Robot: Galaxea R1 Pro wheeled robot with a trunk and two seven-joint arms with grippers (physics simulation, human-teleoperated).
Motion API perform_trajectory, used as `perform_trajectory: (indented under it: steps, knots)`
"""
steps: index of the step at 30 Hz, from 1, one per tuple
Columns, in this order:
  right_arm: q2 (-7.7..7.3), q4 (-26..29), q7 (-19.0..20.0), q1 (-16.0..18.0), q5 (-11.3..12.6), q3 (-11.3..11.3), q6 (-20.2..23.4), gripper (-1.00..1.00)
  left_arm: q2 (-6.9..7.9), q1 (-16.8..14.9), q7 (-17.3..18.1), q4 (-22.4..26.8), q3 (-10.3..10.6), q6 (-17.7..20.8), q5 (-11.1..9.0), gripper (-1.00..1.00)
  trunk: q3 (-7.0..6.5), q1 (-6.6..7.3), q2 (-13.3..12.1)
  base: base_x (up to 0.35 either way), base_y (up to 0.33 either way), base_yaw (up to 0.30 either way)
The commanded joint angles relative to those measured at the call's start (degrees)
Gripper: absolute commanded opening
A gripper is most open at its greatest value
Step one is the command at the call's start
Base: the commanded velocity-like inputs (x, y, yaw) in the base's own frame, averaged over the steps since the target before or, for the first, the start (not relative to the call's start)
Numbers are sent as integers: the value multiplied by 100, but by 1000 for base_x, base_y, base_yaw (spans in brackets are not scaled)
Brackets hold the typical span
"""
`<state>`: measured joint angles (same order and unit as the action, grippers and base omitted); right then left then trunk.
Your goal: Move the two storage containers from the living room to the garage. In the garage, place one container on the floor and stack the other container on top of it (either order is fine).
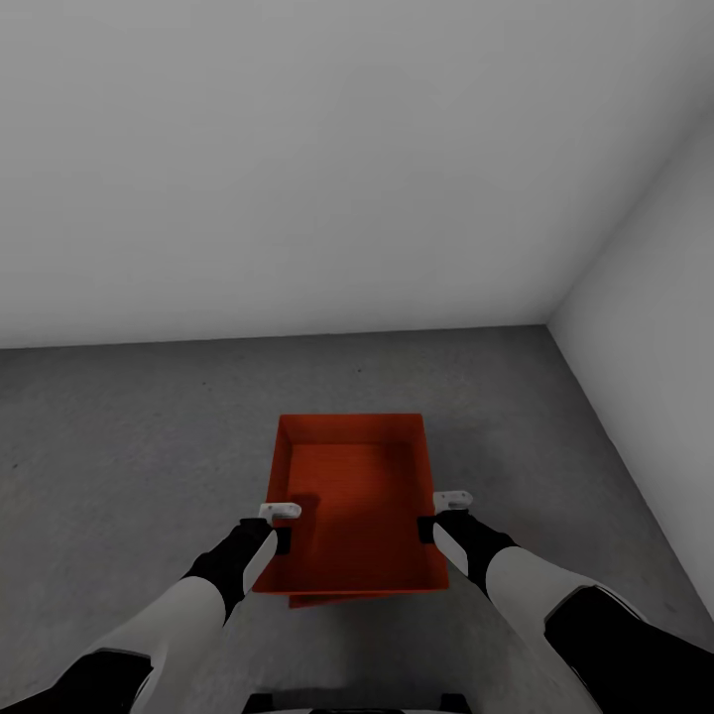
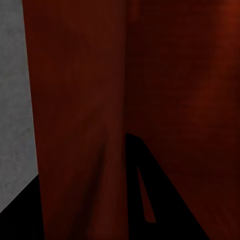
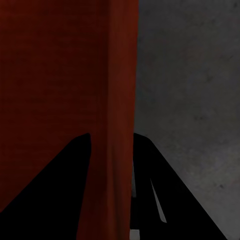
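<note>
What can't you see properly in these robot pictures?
- Lower box: head view, hidden under the top box save a thin edge.
- Left gripper fingertips: head view, behind the box wall.
- Right gripper fingertips: likewise.
- Whole box shape: wrist views, cut off by the edges.
- Garage car and door: outside the frames.

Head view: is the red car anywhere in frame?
No. The head view shows the storage container between the left gripper and right gripper, above grey floor and white walls.
</note>
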<state>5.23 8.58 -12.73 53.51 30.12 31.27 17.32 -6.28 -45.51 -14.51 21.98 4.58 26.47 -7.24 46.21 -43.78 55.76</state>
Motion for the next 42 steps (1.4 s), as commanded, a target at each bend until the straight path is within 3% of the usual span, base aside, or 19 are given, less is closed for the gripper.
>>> perform_trajectory:
  steps: [1,15,42]
  knots:
    - [-4,4,-10,1,293,134,18,-100,21,-2,-61,25,113,25,-5,-100,23,-23,45,0,0,0]
    - [-4,4,-10,1,293,134,17,-100,21,-2,-61,25,113,25,-5,-100,274,-330,607,0,0,0]
    - [-4,4,-10,1,293,134,18,-100,23,-2,-78,34,110,20,-16,-100,274,-330,607,-3,0,0]
